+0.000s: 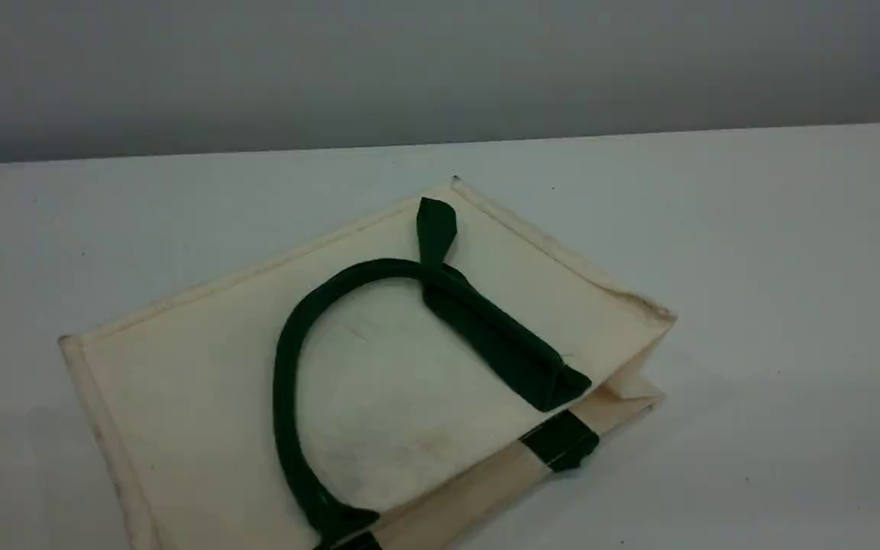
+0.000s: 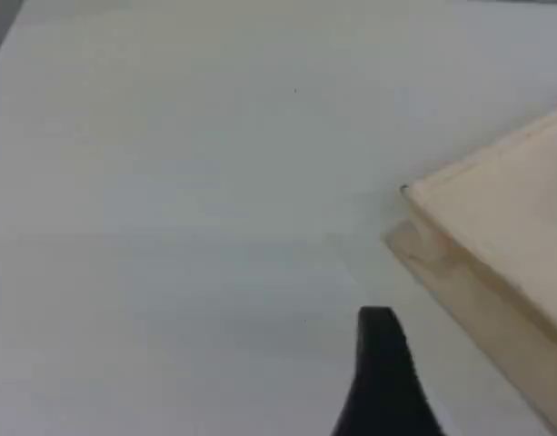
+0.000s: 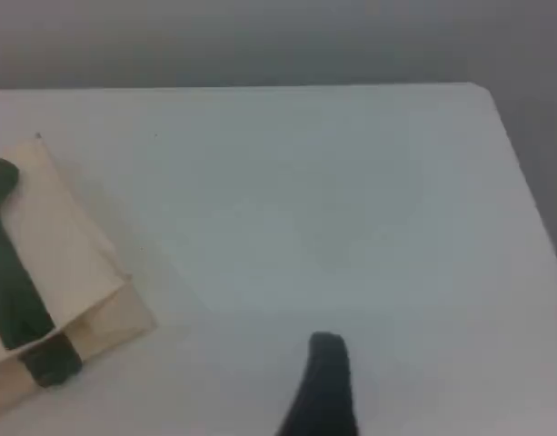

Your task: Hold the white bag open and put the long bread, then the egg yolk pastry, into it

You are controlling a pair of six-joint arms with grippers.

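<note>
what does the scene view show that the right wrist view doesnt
Only the scene view: most of the white bag lying flat, its far left end included, with a green handle looped back across its upper face.

Only the right wrist view: the right gripper's dark fingertip over the bare table, and the table's far right corner.

Both: the bag's open end with its folded side and the dark green handle ends, lying on the white table.
</note>
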